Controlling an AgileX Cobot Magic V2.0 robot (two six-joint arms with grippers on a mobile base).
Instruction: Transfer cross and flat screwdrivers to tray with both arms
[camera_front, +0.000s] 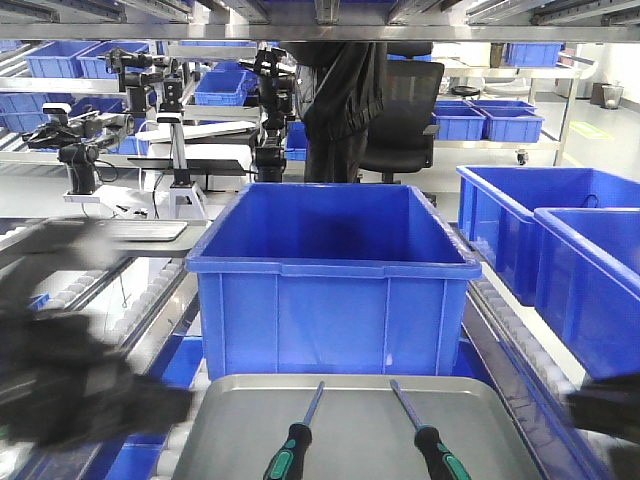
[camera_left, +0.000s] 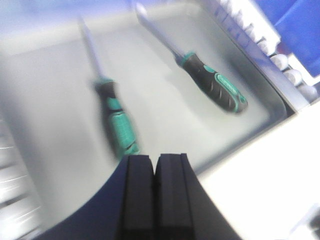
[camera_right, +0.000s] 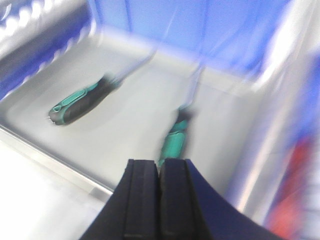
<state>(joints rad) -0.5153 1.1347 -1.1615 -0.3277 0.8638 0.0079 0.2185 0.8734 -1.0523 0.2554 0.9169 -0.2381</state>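
Two screwdrivers with black-and-green handles lie side by side in the dull-grey metal tray (camera_front: 350, 445), shafts pointing away from me: one on the left (camera_front: 293, 440) and one on the right (camera_front: 432, 447). Blur hides which tip is cross and which is flat. My left gripper (camera_left: 155, 159) is shut and empty, hovering over the tray's near edge, just behind the nearer screwdriver (camera_left: 118, 127); the other screwdriver (camera_left: 216, 86) lies further off. My right gripper (camera_right: 159, 162) is also shut and empty, with one handle (camera_right: 176, 142) just beyond its tips and the other screwdriver (camera_right: 80, 103) to the left. Both arms appear as dark blurs beside the tray, the left arm (camera_front: 90, 385) and the right arm (camera_front: 605, 408).
A large deep blue bin (camera_front: 330, 280) stands directly behind the tray on the roller conveyor (camera_front: 500, 310). More blue bins (camera_front: 560, 240) sit to the right. Other robot arms (camera_front: 170, 110), a black chair (camera_front: 405, 110) and shelving with bins fill the background.
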